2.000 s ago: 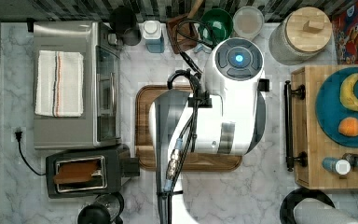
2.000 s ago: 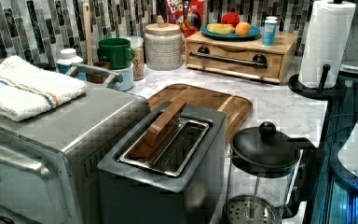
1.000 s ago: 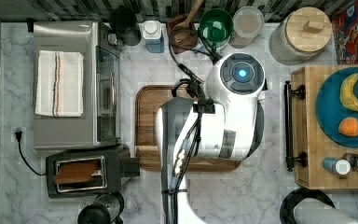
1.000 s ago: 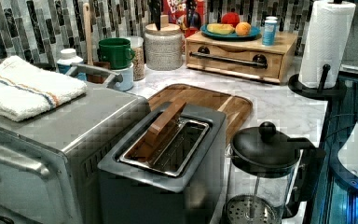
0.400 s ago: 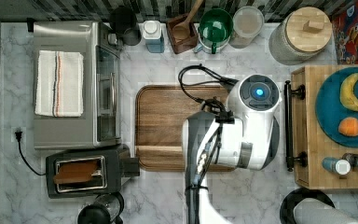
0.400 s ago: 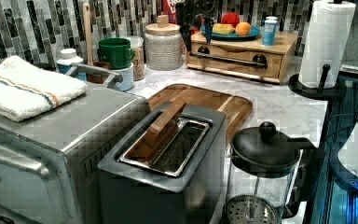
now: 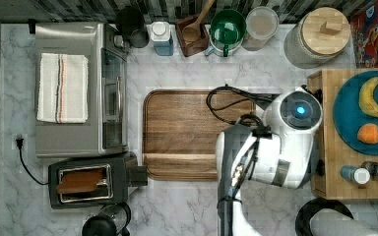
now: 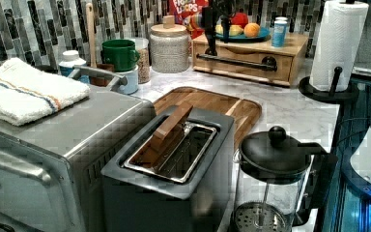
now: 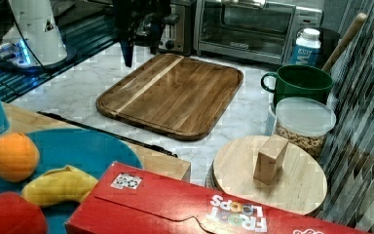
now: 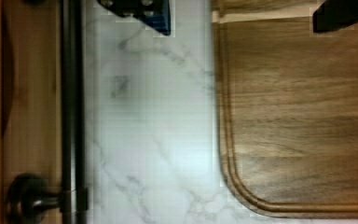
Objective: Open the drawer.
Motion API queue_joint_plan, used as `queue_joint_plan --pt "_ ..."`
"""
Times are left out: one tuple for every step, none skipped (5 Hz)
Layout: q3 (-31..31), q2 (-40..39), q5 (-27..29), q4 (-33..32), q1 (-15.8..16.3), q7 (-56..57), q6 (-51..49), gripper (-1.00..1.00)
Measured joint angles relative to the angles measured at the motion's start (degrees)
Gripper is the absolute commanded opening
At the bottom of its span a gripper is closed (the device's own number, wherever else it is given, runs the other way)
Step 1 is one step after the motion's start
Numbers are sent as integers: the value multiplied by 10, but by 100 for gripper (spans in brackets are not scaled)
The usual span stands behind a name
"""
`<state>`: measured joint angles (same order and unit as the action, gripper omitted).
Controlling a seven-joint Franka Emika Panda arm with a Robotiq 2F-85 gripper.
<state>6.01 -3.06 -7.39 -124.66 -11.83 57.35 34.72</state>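
Gripper (image 8: 217,29): fingers (image 10: 140,9) spread wide, empty, poised over bare marble. Drawer (image 8: 244,60): closed, its black bar handle (image 10: 70,93) just beside one finger; cutting board (image 10: 298,116) beyond the other. Advice: straddle the bar squarely, close, pull straight. Change: a second ago the arm stood over the board; it has shifted drawerward.

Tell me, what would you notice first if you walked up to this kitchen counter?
Probably the big white robot arm bending over the marble counter, between the dark wooden cutting board and the light wooden drawer with the long black handle. Next, the blue plate on top of the drawer box, with a banana and an orange. The red cereal box is bright too.
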Motion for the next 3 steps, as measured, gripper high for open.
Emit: queue_joint_plan --pt "27 -1 -1 -9 -5 32 35 100" --pt "44 -1 0 -11 -12 75 67 100" --pt "57 -6 0 -11 -14 107 114 100"
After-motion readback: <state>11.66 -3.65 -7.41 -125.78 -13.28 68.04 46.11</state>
